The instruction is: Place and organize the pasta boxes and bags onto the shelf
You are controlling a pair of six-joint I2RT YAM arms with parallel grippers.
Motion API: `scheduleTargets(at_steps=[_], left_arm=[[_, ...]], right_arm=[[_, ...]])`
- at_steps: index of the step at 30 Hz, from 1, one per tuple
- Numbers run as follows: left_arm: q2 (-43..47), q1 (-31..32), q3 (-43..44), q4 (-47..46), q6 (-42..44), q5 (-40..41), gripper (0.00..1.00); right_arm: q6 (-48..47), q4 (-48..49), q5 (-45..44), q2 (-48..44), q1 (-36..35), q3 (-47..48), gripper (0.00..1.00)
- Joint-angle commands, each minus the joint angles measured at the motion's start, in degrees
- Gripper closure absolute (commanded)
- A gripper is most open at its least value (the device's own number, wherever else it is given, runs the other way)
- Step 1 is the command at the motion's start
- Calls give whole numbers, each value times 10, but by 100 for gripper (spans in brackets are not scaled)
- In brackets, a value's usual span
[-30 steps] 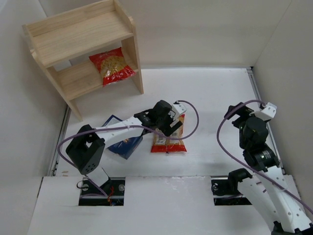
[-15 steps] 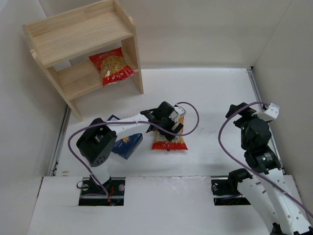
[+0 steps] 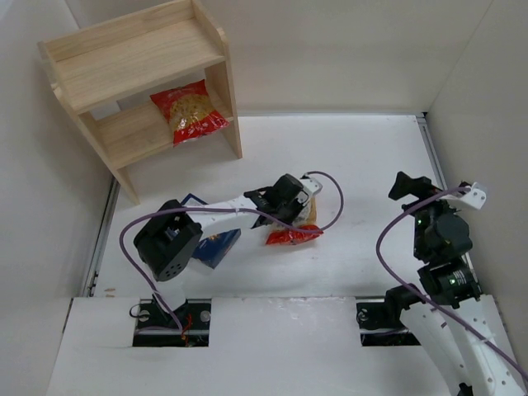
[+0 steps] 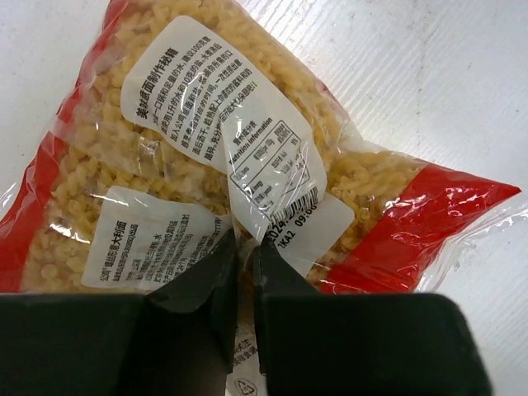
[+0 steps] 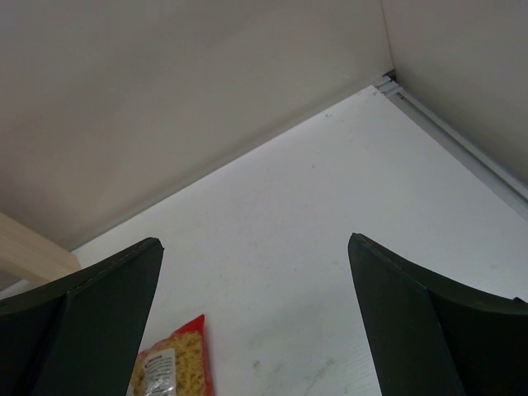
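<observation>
Pinching the labelled bag (image 4: 206, 148) near its middle, the left claw (image 4: 245, 272) is shut tight on the clear plastic. The bag's long axis runs diagonally away from it, mid-counter (image 3: 363, 165). The shelf (image 3: 132, 66) lies to the far left of that grip, so the left arm is the nearer carrier. A second bag (image 3: 190, 111) lies on its lower tier, and the blue box (image 3: 216, 245) sits beside the left arm. The right claw (image 5: 254, 247) hangs wide open, holding nothing. White stickers carry Chinese print; one reads "Nutrition information" above a barcode.
</observation>
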State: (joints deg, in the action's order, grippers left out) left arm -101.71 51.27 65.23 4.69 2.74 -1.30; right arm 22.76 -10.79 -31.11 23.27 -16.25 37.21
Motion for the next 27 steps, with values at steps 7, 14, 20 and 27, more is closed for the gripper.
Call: scheduleTargets(at_steps=[7, 14, 20, 27], left_arm=[[139, -70, -8, 107, 48, 73, 100], [240, -105, -11, 117, 99, 118, 100], [319, -142, -9, 109, 169, 140, 100], [404, -178, 14, 131, 264, 161, 100]], right_arm=[[-16, 52, -8, -13, -9, -10, 0], [-16, 61, -11, -35, -14, -18, 0], [-16, 70, -14, -33, -17, -14, 0], [-18, 93, -19, -2, -46, 1, 0]])
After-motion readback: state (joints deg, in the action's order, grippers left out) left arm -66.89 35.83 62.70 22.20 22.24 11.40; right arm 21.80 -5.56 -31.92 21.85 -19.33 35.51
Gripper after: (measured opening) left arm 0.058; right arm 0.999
